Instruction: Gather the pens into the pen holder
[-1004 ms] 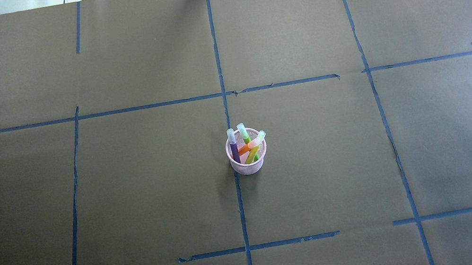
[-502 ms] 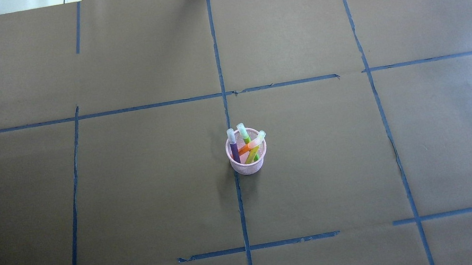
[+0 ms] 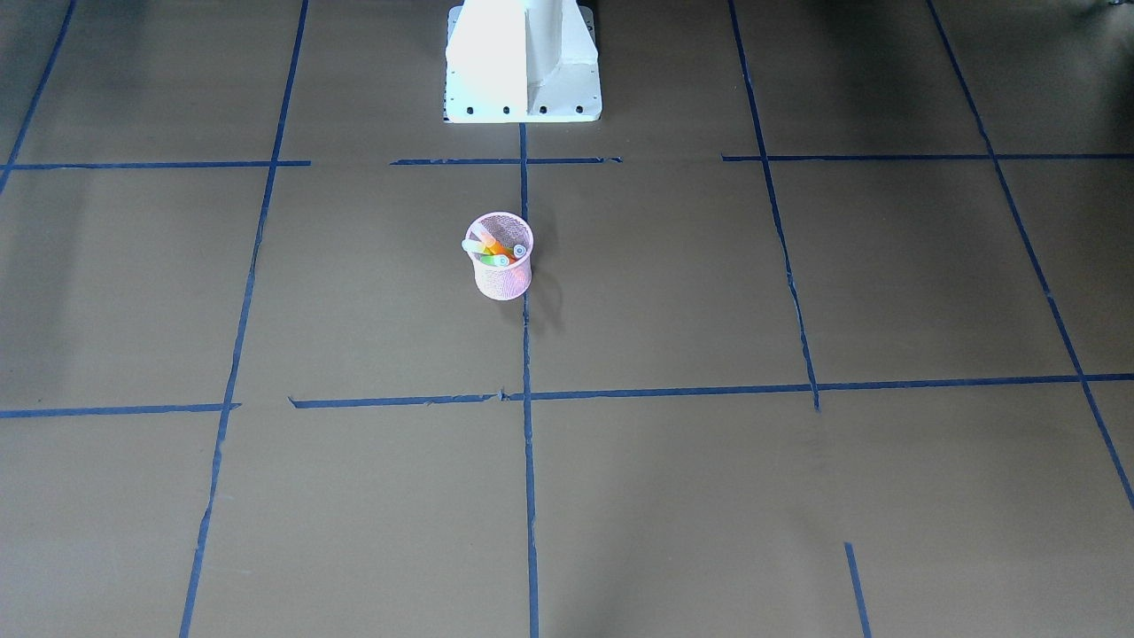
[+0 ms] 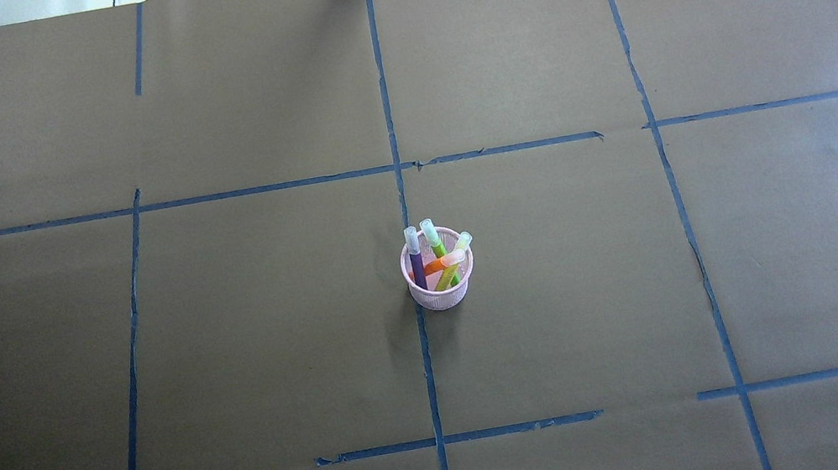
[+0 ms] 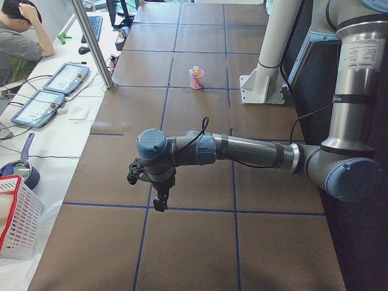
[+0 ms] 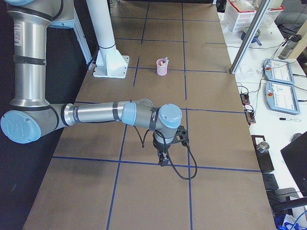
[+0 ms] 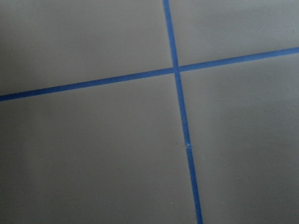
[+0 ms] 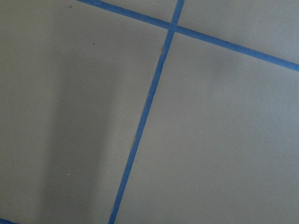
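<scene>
Four pens accounted for: purple pen [image 4: 417, 269], orange pen, green pen and yellow pen all stand inside the pen holder [image 4: 440, 295], with their pale ends above the rim.
Pen holder: upright on the table [image 4: 233, 343], on a blue tape line [image 4: 428, 370]. It is well apart from both grippers and roughly between them.
Left gripper [image 5: 160, 203]: hangs over bare table near the robot's left end, fingers pointing down, with the holder far off toward the table's middle. Seen only from the side, but the fingers are parted wide. Nothing visible in them.
Right gripper [image 6: 163, 159]: the same posture at the opposite end, holder far from it. Fingers are parted wide.
Wrist views: only table surface and tape lines; no pen lies under either gripper.
Task status: judged complete, as no pen lies loose on the table.
Risk, tipping: the holder looks light and unsecured, and the orange pen leans hard across the rim. A low arm pass over the middle could knock it over.
Risk, spill: a jolt to the table could roll the tilted pens out.
</scene>
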Controlling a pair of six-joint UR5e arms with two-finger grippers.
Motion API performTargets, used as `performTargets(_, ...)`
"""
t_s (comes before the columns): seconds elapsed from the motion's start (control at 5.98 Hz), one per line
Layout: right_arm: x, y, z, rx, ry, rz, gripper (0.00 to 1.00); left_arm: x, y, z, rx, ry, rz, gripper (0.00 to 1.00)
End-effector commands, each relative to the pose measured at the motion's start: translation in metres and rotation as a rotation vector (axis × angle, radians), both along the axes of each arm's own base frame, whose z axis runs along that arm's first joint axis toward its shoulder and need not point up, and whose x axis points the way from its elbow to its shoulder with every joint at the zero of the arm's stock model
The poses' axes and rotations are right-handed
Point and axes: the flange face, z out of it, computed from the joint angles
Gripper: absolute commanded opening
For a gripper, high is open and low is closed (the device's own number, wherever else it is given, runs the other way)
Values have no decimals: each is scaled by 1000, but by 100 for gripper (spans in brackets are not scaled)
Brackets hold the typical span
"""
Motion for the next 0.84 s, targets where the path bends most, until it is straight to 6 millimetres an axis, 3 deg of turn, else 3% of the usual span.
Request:
performTargets(0.0,1,4,9,-21,-4,5,100,-1,6,13,-9,-2,-2,100)
performTargets(0.17,1,5,9,-22,-11,7,100,0,14,29,-32,3,-5,100)
performTargets(0.67,0,13,15,-34,-21,5,100,2,19,27,-23,-11,8,100)
